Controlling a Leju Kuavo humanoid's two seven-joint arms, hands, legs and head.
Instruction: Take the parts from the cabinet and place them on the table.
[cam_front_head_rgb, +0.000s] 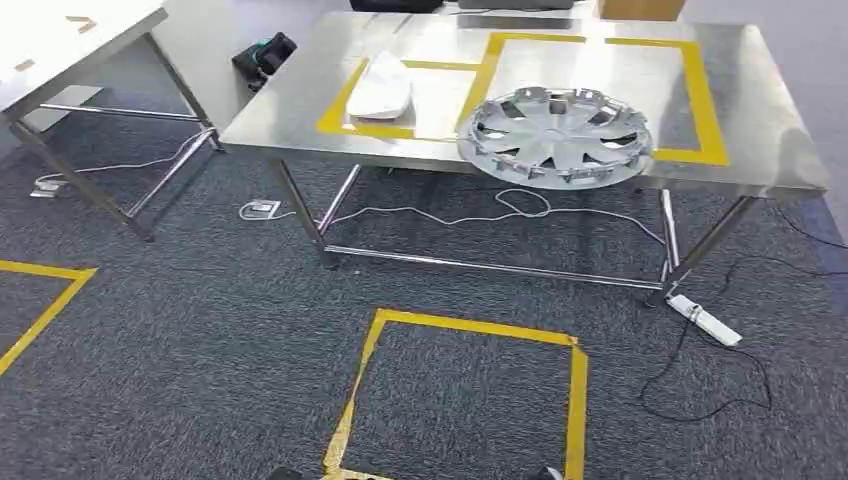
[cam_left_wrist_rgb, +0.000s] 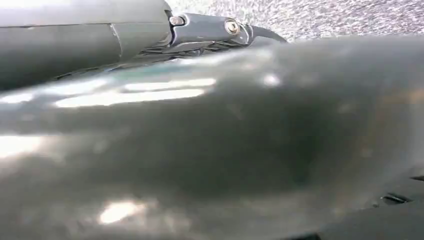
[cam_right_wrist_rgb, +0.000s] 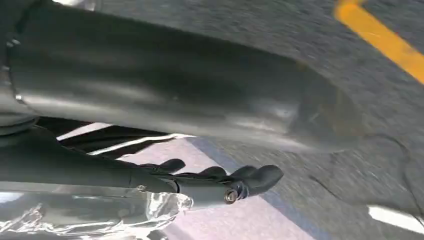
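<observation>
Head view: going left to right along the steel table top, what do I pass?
White part inside the smaller yellow tape outline → silver hubcap at the front edge of the larger yellow outline, on the steel table.

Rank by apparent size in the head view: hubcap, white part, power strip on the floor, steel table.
1. Steel table, by far the largest.
2. Hubcap.
3. White part.
4. Power strip, smallest.
The white part lies farther from the camera than the hubcap, so that gap may be overstated.
</observation>
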